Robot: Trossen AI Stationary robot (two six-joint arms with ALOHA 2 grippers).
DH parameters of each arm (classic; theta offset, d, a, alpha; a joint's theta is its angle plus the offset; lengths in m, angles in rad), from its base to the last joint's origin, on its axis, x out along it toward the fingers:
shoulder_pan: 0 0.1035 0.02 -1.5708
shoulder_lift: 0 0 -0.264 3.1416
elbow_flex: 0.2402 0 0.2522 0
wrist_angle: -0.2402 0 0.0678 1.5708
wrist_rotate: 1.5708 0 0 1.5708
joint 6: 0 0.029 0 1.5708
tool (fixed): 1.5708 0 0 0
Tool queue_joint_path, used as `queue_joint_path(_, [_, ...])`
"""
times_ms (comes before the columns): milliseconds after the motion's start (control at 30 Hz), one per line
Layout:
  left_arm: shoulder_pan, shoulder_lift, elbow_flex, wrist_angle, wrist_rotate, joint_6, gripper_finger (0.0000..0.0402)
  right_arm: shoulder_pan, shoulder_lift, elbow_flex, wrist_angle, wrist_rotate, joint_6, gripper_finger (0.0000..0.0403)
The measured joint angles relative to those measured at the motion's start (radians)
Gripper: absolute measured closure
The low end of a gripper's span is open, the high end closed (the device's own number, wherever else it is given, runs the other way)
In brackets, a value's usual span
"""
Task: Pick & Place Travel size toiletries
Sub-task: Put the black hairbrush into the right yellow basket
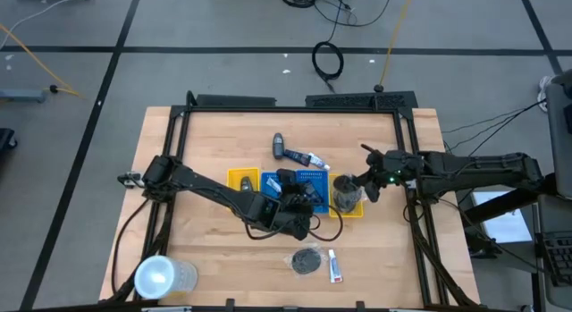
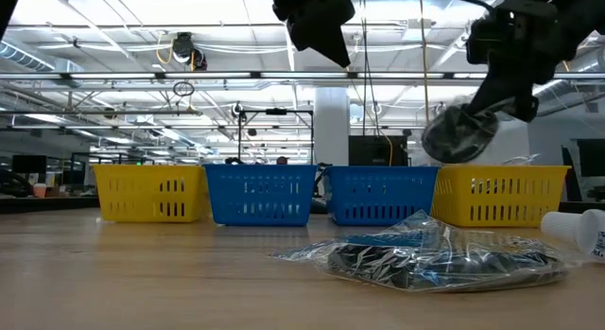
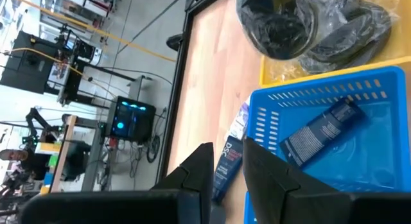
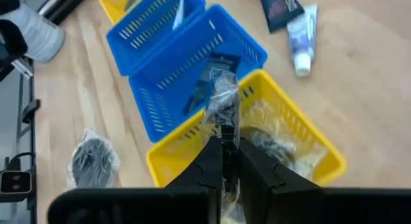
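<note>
R gripper [image 4: 223,161] pinches clear crinkly wrapper of bagged dark mesh puff [image 2: 459,133], hanging over far-right yellow slotted plastic tray [image 4: 308,161]. Looks light, soft, slippery; hold film's gathered top. L gripper [image 3: 226,169] narrow, empty, above blue tray [image 3: 385,83].

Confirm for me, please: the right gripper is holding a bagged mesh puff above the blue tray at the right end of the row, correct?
Not quite: the tray under the right gripper and its bagged mesh puff is the yellow tray, as the right wrist view shows. The rest holds: it is the row's right end.
</note>
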Motion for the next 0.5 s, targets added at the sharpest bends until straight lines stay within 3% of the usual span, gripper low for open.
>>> queue_joint_path(367, [0.041,0.000,0.000,-0.004,0.137,0.000,0.0316,0.009,0.000,0.000,-0.034,-0.063,0.082,0.0387])
queue_joint_path(500, [0.053,0.000,0.000,-0.021,0.138,-0.008,0.0316,0.009,0.000,0.000,-0.059,-0.078,0.102,0.0387])
